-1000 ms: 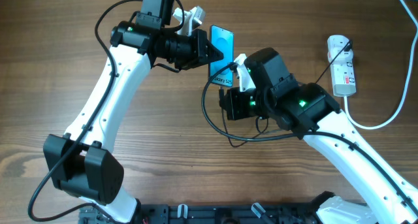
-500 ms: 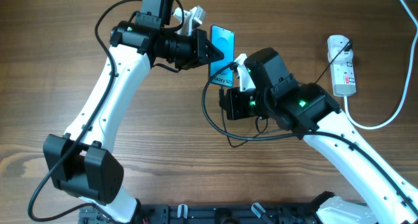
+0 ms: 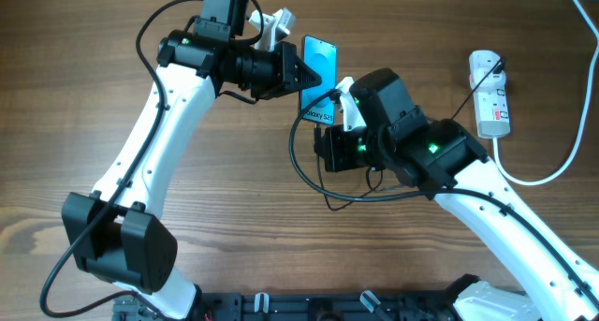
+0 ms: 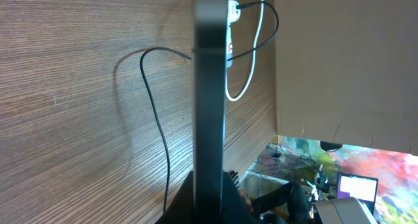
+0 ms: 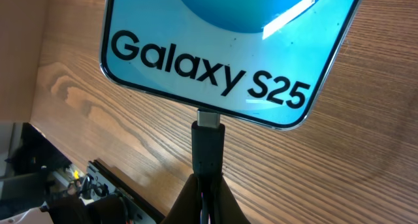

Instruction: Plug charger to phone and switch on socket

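Phone [image 3: 317,78] shows from overhead, cyan screen up, between the two wrists near the far middle of the desk [image 3: 243,227]. The left fingers [image 3: 298,73] are clamped on its left long edge, and the right arm comes at its lettered short end. A thin black charger cable [image 3: 329,202] loops on the wood below the right wrist. The white socket strip [image 3: 491,96], with a black plug [image 3: 496,66] in it and a thick white lead [image 3: 552,176], lies well apart to the right. No box, tray or bin shows in any view. In the left wrist view the phone [image 4: 209,87] is edge-on, pinched at its base by those closed fingers [image 4: 176,211], with the cable [image 4: 157,119] and the socket strip [image 4: 232,15] behind it. In the right wrist view the right fingers [image 5: 186,208] are shut on the charger connector [image 5: 209,142], whose metal tip meets the middle of the phone's [image 5: 215,48] lower edge; whether it is fully seated I cannot tell. A slightly skewed push could bend the tip or slide the phone out of the left grip, since only one edge is held. The slack loop could also snag the right arm on its way to the switch and drag the connector out.
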